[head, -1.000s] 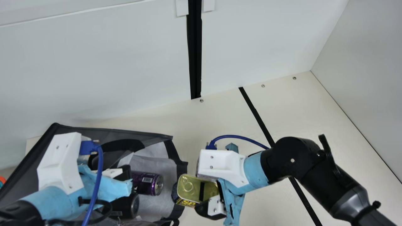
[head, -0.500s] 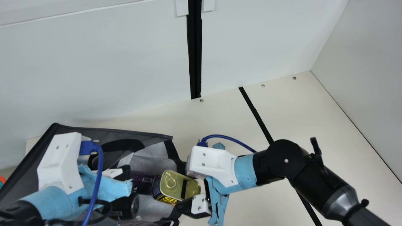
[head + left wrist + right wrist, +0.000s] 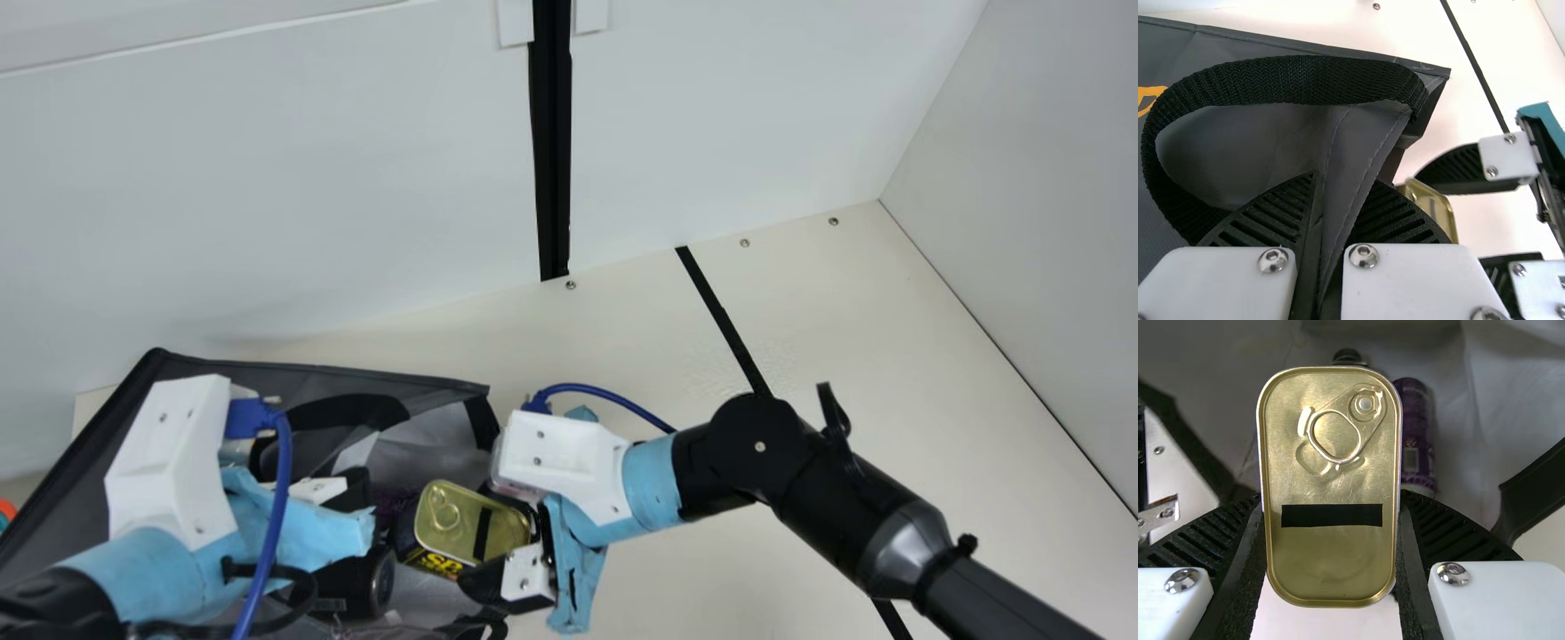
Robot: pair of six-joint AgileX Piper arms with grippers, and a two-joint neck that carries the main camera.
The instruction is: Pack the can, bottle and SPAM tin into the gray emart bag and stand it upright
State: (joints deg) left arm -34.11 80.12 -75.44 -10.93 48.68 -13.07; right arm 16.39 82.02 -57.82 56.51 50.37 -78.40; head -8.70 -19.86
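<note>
While my left pincer (image 3: 1345, 183) pinches the bag (image 3: 1271, 147) taut, I should lower the tin (image 3: 1331, 557), held in my right pincer (image 3: 1331, 499), well inside before releasing.

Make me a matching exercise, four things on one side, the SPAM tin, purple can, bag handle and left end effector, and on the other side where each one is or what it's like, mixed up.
1. SPAM tin
2. Purple can
3. Bag handle
4. Left end effector

A. Closed on a fold of the gray bag
B. Lying on its side on the pale lining
C. Black webbing, curved in a loop
D. Gripped by the right end effector

Right pairs: 1-D, 2-B, 3-C, 4-A
</note>
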